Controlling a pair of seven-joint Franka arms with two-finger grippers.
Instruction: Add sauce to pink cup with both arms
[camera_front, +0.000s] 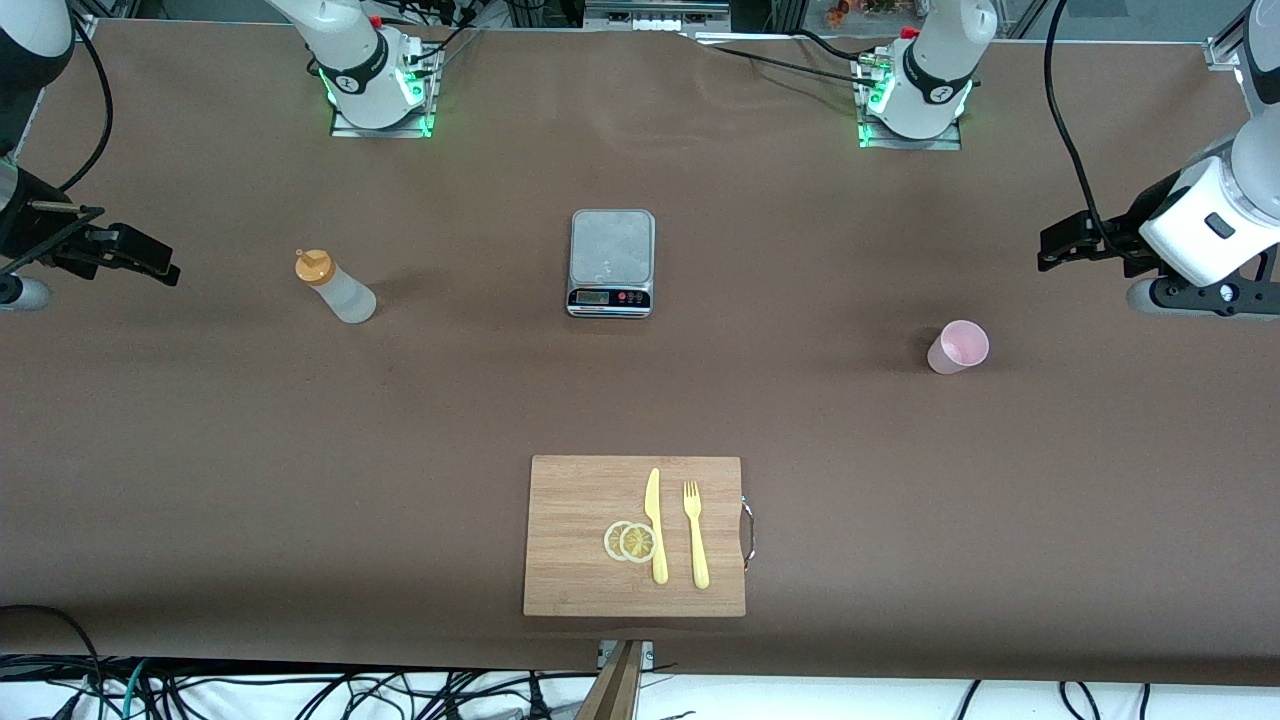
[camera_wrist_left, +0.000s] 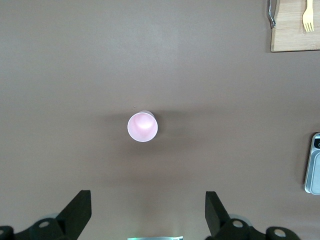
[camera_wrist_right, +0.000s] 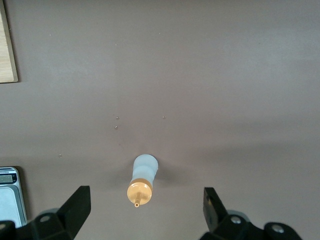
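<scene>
- The sauce (camera_front: 338, 288) stands upright on the brown surface (camera_front: 200, 450) toward the right arm's end, orange cap on top, touching nothing; from the scale it sits at about nine o'clock in the front view.
- The pink cup (camera_front: 958, 347) stands upright and open-mouthed toward the left arm's end, at roughly four o'clock from the scale; nothing shows inside it.
- The right gripper (camera_wrist_right: 145, 210) hangs in the air over the surface at its own end, fingers (camera_wrist_right: 75, 207) spread wide and holding nothing, the sauce below between them.
- The left gripper (camera_wrist_left: 148, 212) hovers over its end of the surface, fingers (camera_wrist_left: 77, 210) likewise wide apart and empty, above the pink cup.
- A grey kitchen scale (camera_front: 611, 262) lies mid-surface, between the two.
- At six o'clock from the scale, nearer the front camera, a wooden cutting board (camera_front: 570, 570) carries two lemon slices (camera_front: 630, 541), a yellow knife (camera_front: 656, 524) and a yellow fork (camera_front: 695, 534).
- Cables (camera_front: 300, 695) trail along the surface's near edge.
</scene>
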